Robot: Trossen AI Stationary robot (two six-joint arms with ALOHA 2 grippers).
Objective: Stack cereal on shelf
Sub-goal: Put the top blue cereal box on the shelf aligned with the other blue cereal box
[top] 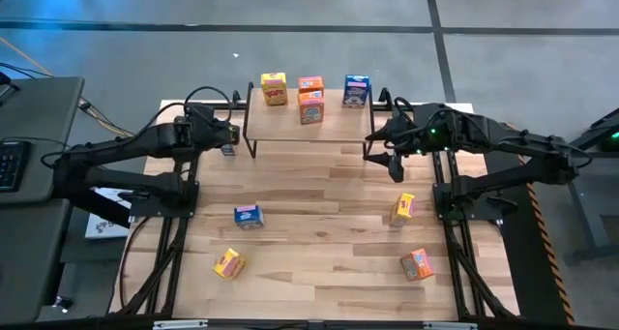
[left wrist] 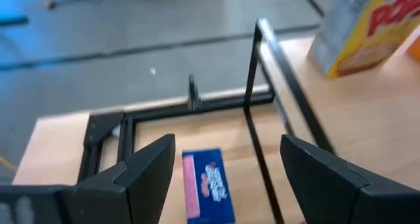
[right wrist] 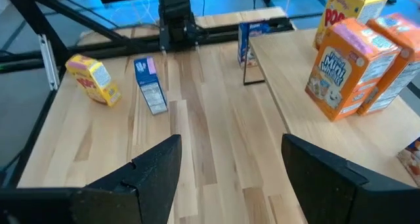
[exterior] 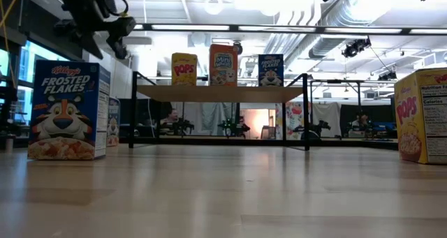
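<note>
The shelf (top: pixel 300 127) stands at the table's far middle. On its top are a yellow cereal box (top: pixel 274 88), two orange ones (top: pixel 310 96) and a blue one (top: pixel 356 91). A small blue box (left wrist: pixel 209 184) rests on the table beside the shelf's left legs. My left gripper (left wrist: pixel 226 152) hovers open above and short of it, touching nothing. My right gripper (right wrist: pixel 230 152) hangs open over the table by the shelf's right end (top: pixel 387 151). On the tabletop are a blue box (top: pixel 249 216), two yellow boxes (top: pixel 228 263) (top: pixel 403 209) and an orange one (top: pixel 417 264).
The shelf's thin black legs (left wrist: pixel 252 86) stand close beside my left gripper. Black frame rails (top: pixel 179 243) run along the table's left and right edges. Bare wood lies in the table's middle, between the loose boxes and the shelf.
</note>
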